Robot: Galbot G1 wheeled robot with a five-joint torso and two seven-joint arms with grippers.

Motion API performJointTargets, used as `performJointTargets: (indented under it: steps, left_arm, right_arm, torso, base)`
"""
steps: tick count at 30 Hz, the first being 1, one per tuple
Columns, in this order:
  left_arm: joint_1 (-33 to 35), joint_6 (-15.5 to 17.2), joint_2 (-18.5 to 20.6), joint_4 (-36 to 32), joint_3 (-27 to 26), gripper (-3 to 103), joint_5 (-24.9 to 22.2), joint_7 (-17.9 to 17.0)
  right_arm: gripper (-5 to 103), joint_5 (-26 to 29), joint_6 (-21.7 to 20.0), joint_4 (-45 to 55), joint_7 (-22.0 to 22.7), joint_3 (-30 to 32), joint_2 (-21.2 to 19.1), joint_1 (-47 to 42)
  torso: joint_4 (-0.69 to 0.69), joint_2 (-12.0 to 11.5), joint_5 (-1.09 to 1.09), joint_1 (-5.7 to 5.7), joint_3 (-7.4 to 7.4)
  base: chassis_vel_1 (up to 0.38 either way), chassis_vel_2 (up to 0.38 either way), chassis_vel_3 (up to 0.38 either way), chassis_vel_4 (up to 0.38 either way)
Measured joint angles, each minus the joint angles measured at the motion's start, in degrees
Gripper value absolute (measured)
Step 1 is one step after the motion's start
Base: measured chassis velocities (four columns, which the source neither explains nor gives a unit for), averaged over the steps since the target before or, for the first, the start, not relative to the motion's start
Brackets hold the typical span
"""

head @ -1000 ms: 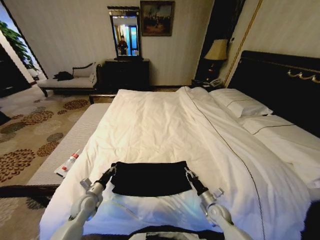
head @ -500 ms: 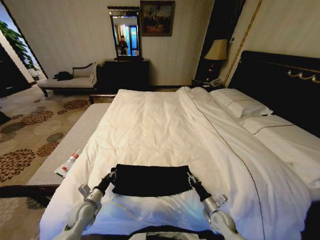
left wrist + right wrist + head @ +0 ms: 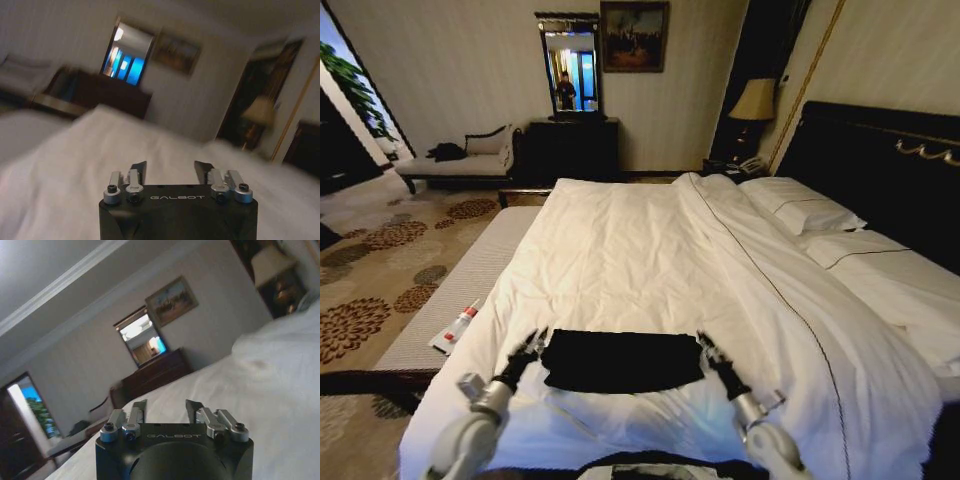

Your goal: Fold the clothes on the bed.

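Both sets of jaws stand apart with nothing between them. In the lower middle of the head view the left gripper (image 3: 530,346) sits just off one end of the black T-shirt (image 3: 620,360) and the right gripper (image 3: 706,349) just off the other. The shirt lies as a flat band on the bed (image 3: 620,250). This looks like a pause between folds; the next fold calls for fresh grips on the fabric.

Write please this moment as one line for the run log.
clothes: folded black band on bed | left end effector: open, at its left end | right end effector: open, at its right end | holding: nothing
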Motion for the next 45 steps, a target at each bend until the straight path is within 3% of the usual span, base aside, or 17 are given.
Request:
performJointTargets:
  steps: [1,2,4,5,6,8,9,10,12,14,19,26,34,38,40,42,45]
  left_arm:
    - [-1.1,1.4,0.3,-1.1,-0.5,59,-0.8,-0.9]
    - [-5.0,6.3,1.6,-3.4,-0.7,70,-2.1,-4.6]
    - [-9.8,14.9,3.6,-4.6,1.0,75,-1.8,-11.9]
    - [-9.8,14.9,3.6,-4.6,1.0,75,-1.8,-11.9]
    - [-11.5,18.9,4.5,-4.6,2.1,81,-0.6,-14.3]
    - [-15.0,27.1,7.3,-2.4,7.3,91,4.3,-17.4]
    - [-15.9,29.7,8.2,-1.0,9.8,91,5.4,-18.9]
    - [-15.9,29.7,8.2,-1.0,9.8,91,5.4,-18.9]
    - [-16.8,32.7,9.0,1.5,13.4,98,6.3,-21.0]
    - [-17.0,35.3,9.1,5.0,18.1,100,8.6,-22.8]
    - [-14.9,36.3,8.3,5.9,22.3,100,10.1,-24.7]
    - [-9.8,36.2,8.8,3.3,22.9,100,11.2,-25.3]
    - [0.4,35.9,14.6,-2.6,18.3,100,11.4,-26.9]
    - [4.0,35.8,17.1,-6.4,14.7,100,8.9,-28.7]
    - [3.3,35.8,17.5,-9.1,11.2,100,5.1,-29.6]
    - [1.9,35.8,17.2,-10.3,9.5,100,2.7,-29.4]
    - [-4.8,33.8,15.4,-13.5,4.8,100,-5.3,-26.0]
  right_arm:
    - [47,-0.6,-1.1,1.2,2.2,0.4,-0.5,0.5]
    - [52,-2.1,-4.3,3.6,8.9,0.3,-2.1,2.4]
    - [62,-2.9,-9.7,5.7,16.9,-1.7,-3.9,5.1]
    - [62,-2.9,-9.7,5.7,16.9,-1.7,-3.9,5.1]
    - [62,-3.0,-12.3,6.3,19.9,-2.9,-4.6,6.2]
    - [74,-2.4,-22.3,7.3,29.5,-7.4,-6.6,9.4]
    - [79,-2.0,-25.4,6.9,32.4,-9.3,-7.1,10.6]
    - [79,-2.0,-25.4,6.9,32.4,-9.3,-7.1,10.6]
    - [84,-1.6,-29.0,5.2,35.6,-12.3,-7.7,12.2]
    - [94,-1.5,-31.9,2.0,37.6,-15.8,-8.2,14.3]
    - [100,-0.6,-33.8,1.0,38.8,-17.2,-8.4,14.5]
    - [100,-0.5,-34.4,3.3,40.0,-17.0,-8.7,11.3]
    - [100,-0.1,-35.9,11.9,45.2,-15.4,-9.7,3.8]
    - [100,0.4,-37.1,17.7,49.2,-14.1,-10.8,-1.1]
    - [100,1.4,-38.3,22.2,52.6,-12.7,-11.7,-3.0]
    - [100,2.0,-38.4,23.7,53.4,-11.7,-12.0,-2.6]
    - [100,5.9,-38.4,26.2,54.2,-7.7,-12.7,1.8]
  torso:
    - [-0.01,0.0,-0.01,0.00,0.00]
    - [-0.01,0.0,-0.04,0.00,0.00]
    - [-0.01,0.0,-0.03,0.01,0.00]
    - [-0.01,0.0,-0.03,0.01,0.00]
    - [-0.02,0.0,-0.02,0.02,0.00]
    - [0.00,0.0,-0.02,0.03,0.02]
    - [-0.01,0.0,-0.03,0.03,0.02]
    - [-0.01,0.0,-0.03,0.03,0.02]
    - [0.00,0.0,-0.02,0.02,0.01]
    - [0.00,0.0,-0.04,0.02,0.01]
    - [0.00,0.0,-0.03,0.03,0.01]
    - [0.00,0.0,-0.03,0.00,0.00]
    - [0.00,0.0,-0.02,0.00,0.00]
    - [0.00,0.0,-0.02,0.00,-0.01]
    - [-0.01,0.0,-0.03,-0.01,-0.01]
    - [-0.02,0.0,-0.03,0.00,-0.01]
    - [0.00,0.0,-0.02,0.00,0.00]
  base:
    - [0.000,0.000,0.000,0.000]
    - [0.000,0.000,0.000,0.000]
    - [0.000,0.000,0.000,0.000]
    - [0.000,0.000,0.000,0.000]
    - [0.000,0.000,0.000,0.000]
    - [0.000,0.000,0.000,0.000]
    - [0.000,0.000,0.000,0.000]
    - [0.000,0.000,0.000,0.000]
    - [0.000,0.000,0.000,0.000]
    - [0.000,0.000,0.000,0.000]
    - [0.000,0.000,0.000,0.000]
    - [0.000,0.000,0.000,0.000]
    - [0.000,0.000,0.000,0.000]
    - [0.000,0.000,0.000,0.000]
    - [0.000,0.000,0.000,0.000]
    - [0.000,0.000,0.000,0.000]
    - [0.000,0.000,0.000,0.000]
